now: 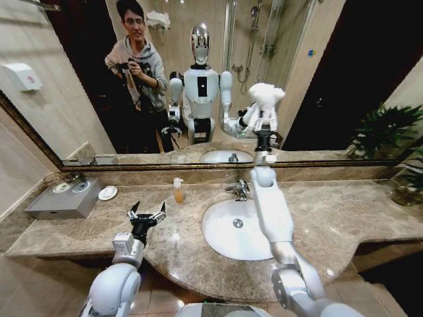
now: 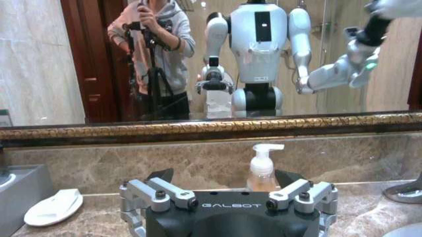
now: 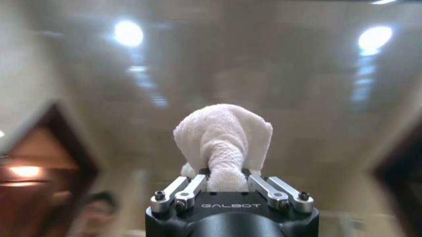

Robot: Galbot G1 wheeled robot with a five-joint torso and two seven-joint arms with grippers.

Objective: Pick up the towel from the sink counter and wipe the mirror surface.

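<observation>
The white fluffy towel (image 1: pixel 266 98) is held high in front of the mirror (image 1: pixel 317 79), above the faucet, with my right gripper (image 1: pixel 264 127) shut on its lower end. In the right wrist view the towel (image 3: pixel 223 138) bulges out of the right gripper (image 3: pixel 226 180), with glass reflecting ceiling lights right behind it. Whether the cloth touches the glass I cannot tell. My left gripper (image 1: pixel 147 214) hovers open over the sink counter (image 1: pixel 344 211), left of the basin. The left wrist view shows the left gripper (image 2: pixel 224 180) holding nothing and facing the mirror (image 2: pixel 66 74).
An oval white basin (image 1: pixel 225 231) with a chrome faucet (image 1: pixel 240 189) sits mid-counter. A soap pump bottle (image 1: pixel 178 191) (image 2: pixel 262 168) and a small white dish (image 1: pixel 107 193) (image 2: pixel 54 207) stand near the back wall. A grey box tray (image 1: pixel 63 198) is far left, plants (image 1: pixel 383 132) far right.
</observation>
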